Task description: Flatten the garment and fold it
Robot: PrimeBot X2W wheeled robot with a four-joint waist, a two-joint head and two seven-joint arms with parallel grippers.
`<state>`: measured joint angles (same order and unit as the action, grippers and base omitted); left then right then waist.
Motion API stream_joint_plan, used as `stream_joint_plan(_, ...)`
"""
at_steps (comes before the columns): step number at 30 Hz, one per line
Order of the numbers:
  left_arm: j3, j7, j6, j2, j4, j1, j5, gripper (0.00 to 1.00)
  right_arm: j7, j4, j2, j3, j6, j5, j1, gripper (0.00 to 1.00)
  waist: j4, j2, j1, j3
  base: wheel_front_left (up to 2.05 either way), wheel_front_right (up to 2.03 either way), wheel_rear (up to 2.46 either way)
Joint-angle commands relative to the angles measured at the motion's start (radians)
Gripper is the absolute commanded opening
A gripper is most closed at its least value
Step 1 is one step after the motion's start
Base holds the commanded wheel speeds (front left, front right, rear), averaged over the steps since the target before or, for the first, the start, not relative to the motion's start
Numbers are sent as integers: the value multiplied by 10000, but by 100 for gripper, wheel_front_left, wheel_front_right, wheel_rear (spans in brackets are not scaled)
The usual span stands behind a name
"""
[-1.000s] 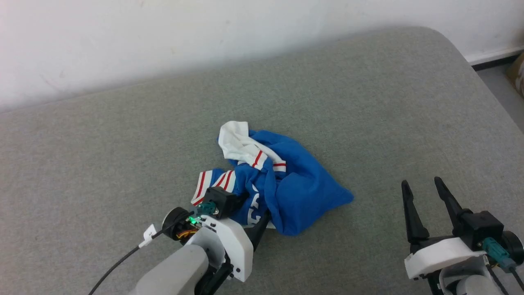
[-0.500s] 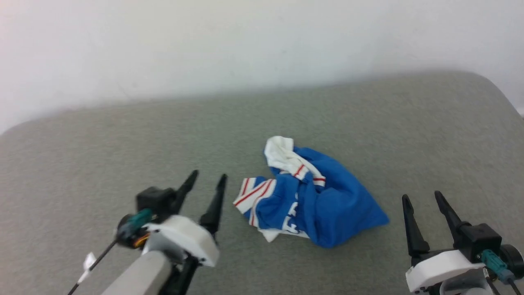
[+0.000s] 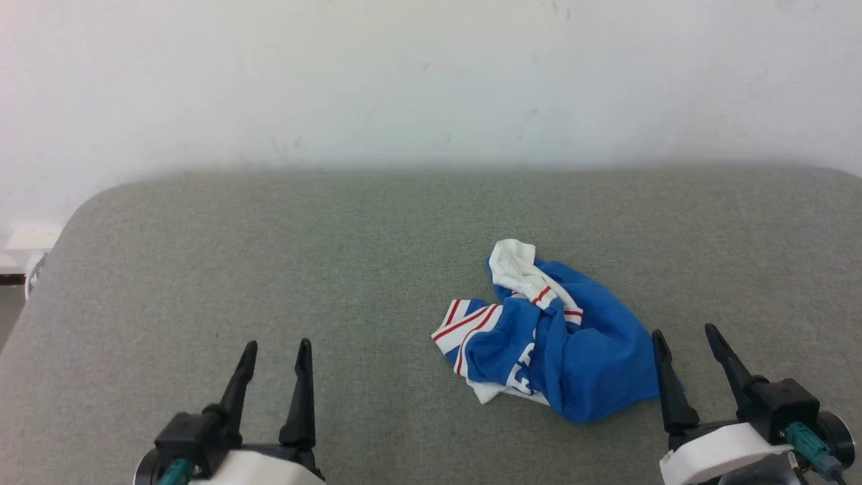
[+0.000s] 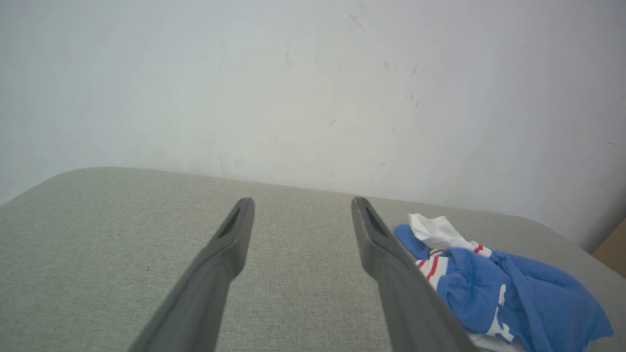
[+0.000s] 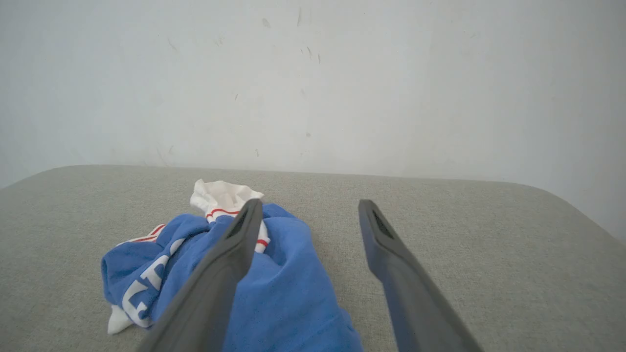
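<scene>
Crumpled blue jersey [image 3: 559, 343] is found just left of the right tool [image 3: 683, 331], well apart from the left tool [image 3: 277, 342]; both are spread wide, nothing gripped.

A grey-green woven padded surface [image 3: 269, 263] with rounded far corners is set against a scuffed white wall [image 3: 431, 81]. Something white [image 3: 23, 238], too small to tell, is seen beyond its left edge.

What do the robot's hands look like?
The left gripper and right gripper match. Each has two long, thin, dark fingers that taper to pointy tips, like tongs. The fingers grow from a black block with a white shell behind it. A teal cable plug sticks out beside the right one.
</scene>
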<state>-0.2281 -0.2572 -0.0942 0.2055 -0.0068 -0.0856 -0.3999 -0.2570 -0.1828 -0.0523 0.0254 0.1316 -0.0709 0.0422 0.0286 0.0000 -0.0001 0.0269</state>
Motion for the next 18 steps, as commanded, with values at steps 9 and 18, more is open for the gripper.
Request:
stream_joint_plan(9,720,-44,1297,-961,257,-177,1628,100,574,-194,20,72,-9,-474,-387,100,763,0,1,-492,0,0,0)
stream_joint_plan(18,772,-45,1860,-1460,585,454,2034,100,5476,-170,-1914,-1470,-9,-1703,-2660,100,1983,0,1,-1486,0,0,0)
